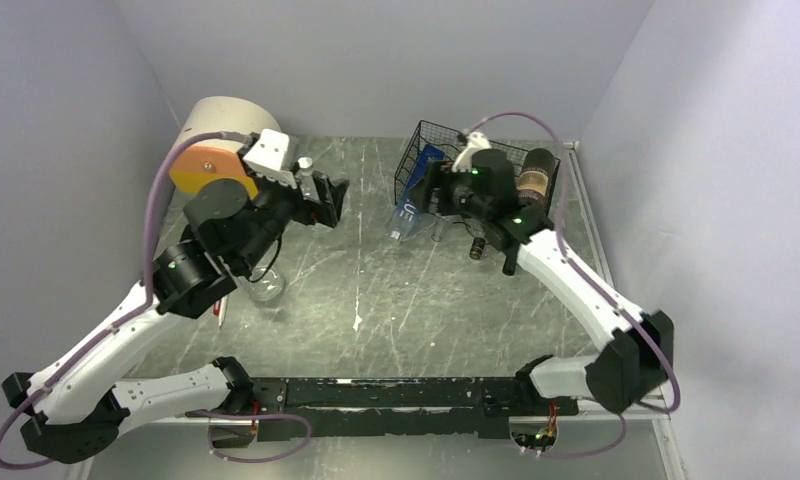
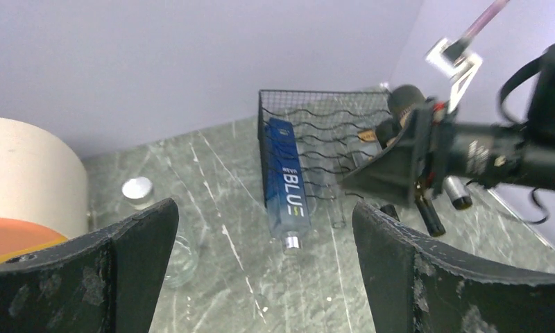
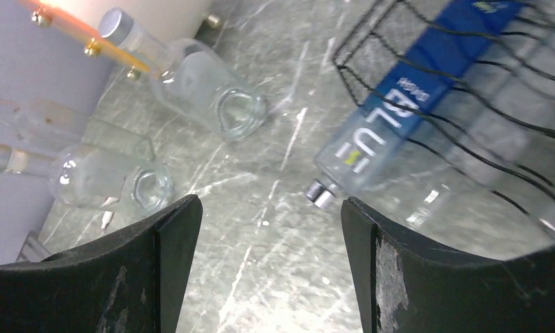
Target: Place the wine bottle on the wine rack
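Left gripper (image 2: 264,211) and right gripper (image 3: 268,208) gape wide, empty; the wine bottle (image 3: 393,125) overhangs the near edge of the wine rack (image 2: 261,111), so one nudge could slide it off.

At least six bottles (image 1: 408,205), one wine rack (image 1: 417,141), one drum (image 1: 216,125).

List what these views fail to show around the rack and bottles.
Top view: the right arm covers much of the wine rack and part of the dark bottle.
Left wrist view: that blurred arm hides the rack's right side.
Right wrist view: the frame edge cuts off the rack and the blue-labelled bottle.
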Available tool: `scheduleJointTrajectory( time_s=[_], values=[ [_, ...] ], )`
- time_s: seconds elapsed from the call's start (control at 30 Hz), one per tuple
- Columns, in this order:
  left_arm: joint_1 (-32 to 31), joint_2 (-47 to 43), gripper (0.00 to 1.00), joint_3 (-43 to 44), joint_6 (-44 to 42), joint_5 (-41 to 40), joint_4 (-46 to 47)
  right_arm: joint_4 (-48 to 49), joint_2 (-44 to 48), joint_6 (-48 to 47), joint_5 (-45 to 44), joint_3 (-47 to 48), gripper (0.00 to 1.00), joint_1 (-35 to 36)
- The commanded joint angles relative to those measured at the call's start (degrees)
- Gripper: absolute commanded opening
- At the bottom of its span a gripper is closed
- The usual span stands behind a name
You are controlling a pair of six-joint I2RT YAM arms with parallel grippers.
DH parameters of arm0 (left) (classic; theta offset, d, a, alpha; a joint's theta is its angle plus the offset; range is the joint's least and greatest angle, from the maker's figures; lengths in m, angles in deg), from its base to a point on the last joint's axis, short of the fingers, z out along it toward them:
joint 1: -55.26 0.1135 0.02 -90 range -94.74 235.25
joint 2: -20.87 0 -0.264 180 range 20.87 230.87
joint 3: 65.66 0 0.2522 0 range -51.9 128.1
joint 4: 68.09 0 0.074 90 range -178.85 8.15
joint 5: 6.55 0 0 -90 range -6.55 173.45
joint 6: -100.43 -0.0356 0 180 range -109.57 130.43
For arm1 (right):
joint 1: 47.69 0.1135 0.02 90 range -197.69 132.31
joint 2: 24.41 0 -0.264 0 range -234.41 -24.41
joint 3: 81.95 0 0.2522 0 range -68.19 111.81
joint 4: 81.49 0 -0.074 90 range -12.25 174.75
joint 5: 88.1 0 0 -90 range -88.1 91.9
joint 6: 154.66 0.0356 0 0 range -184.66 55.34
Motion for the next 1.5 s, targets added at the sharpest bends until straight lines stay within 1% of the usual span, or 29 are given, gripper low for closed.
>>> scheduleJointTrajectory(
  time_s=[0.0, 0.23, 0.4, 0.47, 0.53, 0.67, 0.8, 0.87, 1.0, 1.07, 1.13, 1.27, 1.4, 1.47],
  values=[
    [-0.21, -3.29, 0.99, 3.38, -3.47, -6.43, -2.26, 8.04, -7.47, 0.64, 0.9, 5.17, 0.78, 5.55],
    [-0.23, -9.41, 0.99, 1.86, -0.93, -7.37, -4.43, 15.29, -20.68, 0.49, 1.97, 15.09, 0.78, 11.45],
    [-0.22, -12.21, 0.99, 0.68, 1.18, -7.19, -6.34, 22.63, -28.64, -5.08, -0.96, 20.32, 0.79, 16.39],
    [-0.25, -12.82, 0.99, 0.37, 2.26, -7.37, -7.05, 26.22, -30.98, -6.92, -2.78, 21.21, 0.81, 17.69],
    [-0.21, -13.42, 0.99, -0.16, 3.63, -7.69, -7.44, 28.44, -33.5, -8.05, -2.71, 23.0, 0.83, 18.17],
    [-0.21, -14.18, 0.99, -0.68, 6.54, -5.94, -8.45, 29.9, -39.38, -10.67, -3.76, 28.12, 0.85, 19.6],
    [-0.21, -14.9, 0.99, -1.14, 10.14, -4.59, -11.78, 27.35, -45.94, -14.84, -6.13, 34.89, 0.84, 20.72],
    [-0.21, -15.12, 0.99, -1.34, 11.71, -4.34, -14.27, 25.99, -48.72, -16.35, -5.57, 37.9, 0.84, 20.79],
    [-0.21, -16.15, 0.99, -2.27, 16.38, -5.21, -17.3, 22.27, -53.29, -19.76, -4.73, 44.15, 0.79, 21.54],
    [-0.21, -17.14, 0.99, -2.73, 17.37, -5.09, -18.41, 19.85, -55.16, -21.37, -5.64, 47.91, 0.73, 22.26],
    [-0.21, -18.34, 0.99, -3.2, 18.12, -4.99, -18.52, 19.07, -56.21, -22.04, -7.35, 49.52, 0.68, 23.01],
    [-0.21, -19.6, 0.99, -2.71, 18.79, -5.09, -18.96, 19.91, -56.75, -22.8, -10.04, 49.49, 0.61, 23.81],
    [-0.25, -20.43, 0.99, -4.15, 20.25, -6.66, -17.16, 21.3, -55.63, -23.44, -9.93, 47.49, 0.52, 24.2],
    [-0.25, -20.91, 0.99, -5.93, 20.85, -6.74, -15.52, 21.13, -55.48, -23.3, -8.98, 47.44, 0.51, 24.3]
  ],
)
